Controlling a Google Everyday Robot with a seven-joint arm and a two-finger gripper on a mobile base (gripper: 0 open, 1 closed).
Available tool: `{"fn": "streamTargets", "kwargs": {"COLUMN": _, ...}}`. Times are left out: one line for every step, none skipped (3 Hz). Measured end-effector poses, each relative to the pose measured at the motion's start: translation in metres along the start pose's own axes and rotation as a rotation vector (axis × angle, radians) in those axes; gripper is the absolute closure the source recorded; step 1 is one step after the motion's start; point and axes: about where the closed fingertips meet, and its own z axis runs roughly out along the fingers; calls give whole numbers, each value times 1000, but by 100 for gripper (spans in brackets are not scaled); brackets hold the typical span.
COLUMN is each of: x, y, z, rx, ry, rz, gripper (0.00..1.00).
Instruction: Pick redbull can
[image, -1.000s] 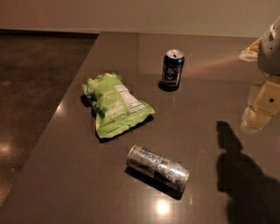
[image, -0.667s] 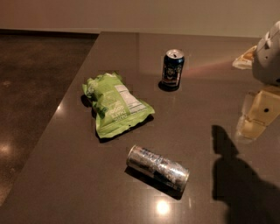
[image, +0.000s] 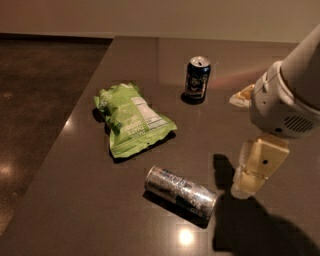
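redbull can (image: 181, 191) lies on its side on the dark table (image: 75, 200), near side of the scene, its left end a little farther from me than its right end

gripper (image: 248, 182) hangs just right of the can's right end, low over the table, pointing down; looks apart from the can, no contact that i can make out; it is fully open

green snack bag (image: 132, 120) sits to the far left of the can, close but not touching; short dark can (image: 197, 77) stands upright at the far side, well apart, not the target

step in hand, as i judge it: the approach, grasp not yet made

- shift left until centred over the middle of the can's body, not its end
- turn the wrist so the grasp goes across the narrow width, square to the long axis
- descend straight; a one-sided nudge would likely roll it
- squeeze gently, thin shiny metal may slip or dent
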Motion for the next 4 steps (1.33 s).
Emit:
{"fn": "streamTargets", "kwargs": {"x": -21, "y": 19, "z": 25, "rx": -34, "ry": -12, "rz": -3, "gripper": 0}}
{"fn": "streamTargets", "kwargs": {"x": -33, "y": 33, "z": 46, "rx": -57, "ry": -15, "rz": 6, "gripper": 0}}
{"fn": "streamTargets", "kwargs": {"x": -43, "y": 44, "z": 64, "rx": -68, "ry": -15, "rz": 17, "gripper": 0}}
{"fn": "streamTargets", "kwargs": {"x": -50, "y": 54, "z": 80, "rx": -78, "ry": 1, "rz": 12, "gripper": 0}}
